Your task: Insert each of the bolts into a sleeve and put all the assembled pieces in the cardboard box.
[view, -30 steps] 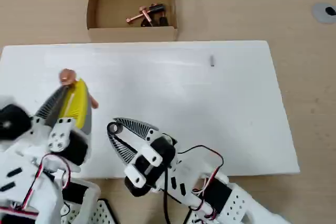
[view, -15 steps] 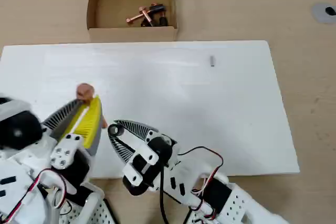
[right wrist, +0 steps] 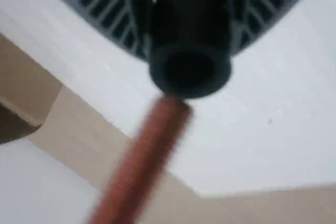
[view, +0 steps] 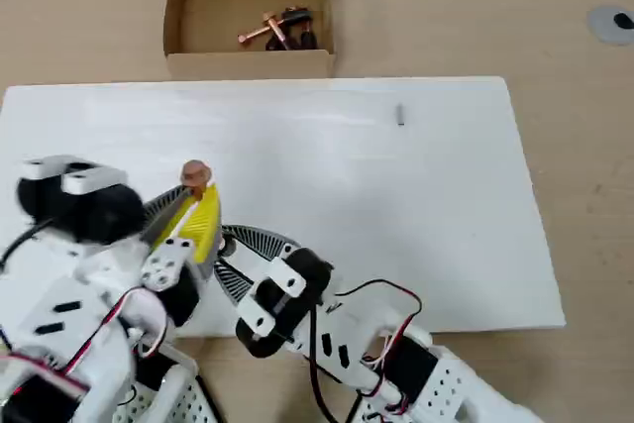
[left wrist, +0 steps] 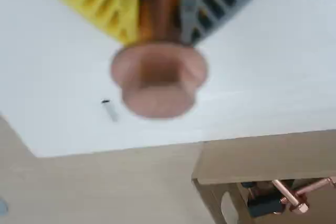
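High view — left gripper (view: 190,199) has swung toward right gripper (view: 224,245) since a second ago.
Left gripper clamps a copper, flange-headed bolt (left wrist: 157,77); right gripper clamps a black tubular sleeve (right wrist: 190,66) — bolt tip just beside its bore, above the table (view: 396,205).

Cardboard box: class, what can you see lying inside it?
Assembled pieces, copper bolts with black sleeves, lie piled by one side wall of the cardboard box. Their overlap hides the exact count.
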Motion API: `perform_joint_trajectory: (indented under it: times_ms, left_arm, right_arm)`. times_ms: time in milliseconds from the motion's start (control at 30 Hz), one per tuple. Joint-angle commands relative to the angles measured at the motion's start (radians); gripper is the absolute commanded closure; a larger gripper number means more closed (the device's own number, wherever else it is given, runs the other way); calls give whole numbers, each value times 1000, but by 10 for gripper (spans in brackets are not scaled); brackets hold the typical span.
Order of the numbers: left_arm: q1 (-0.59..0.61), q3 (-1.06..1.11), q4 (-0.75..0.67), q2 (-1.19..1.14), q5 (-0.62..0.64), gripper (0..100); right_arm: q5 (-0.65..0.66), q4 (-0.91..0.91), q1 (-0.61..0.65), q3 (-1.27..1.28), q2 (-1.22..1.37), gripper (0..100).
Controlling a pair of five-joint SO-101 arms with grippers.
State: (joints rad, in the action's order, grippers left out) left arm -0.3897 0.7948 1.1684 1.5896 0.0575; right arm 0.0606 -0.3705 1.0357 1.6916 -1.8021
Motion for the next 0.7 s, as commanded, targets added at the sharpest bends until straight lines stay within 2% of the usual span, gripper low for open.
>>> perform_joint_trajectory:
  times_ms: [0, 133, 400, 500, 667]
  left_arm:
    - [14, 48, -80, 38, -28, 995]
    - [60, 63, -103, 50, -29, 995]
    - [54, -8, -60, 56, -17, 995]
    - [54, -34, -55, 56, 12, 995]
    - [54, -54, -55, 56, 66, 995]
  right_arm:
    - [-9, -51, -19, -44, -73, 989]
    - [-9, -91, -19, -68, -73, 989]
    - [-40, -89, -48, -65, -73, 989]
    - [-61, -91, -93, -67, -73, 989]
    - [-64, -87, -99, -73, -73, 989]
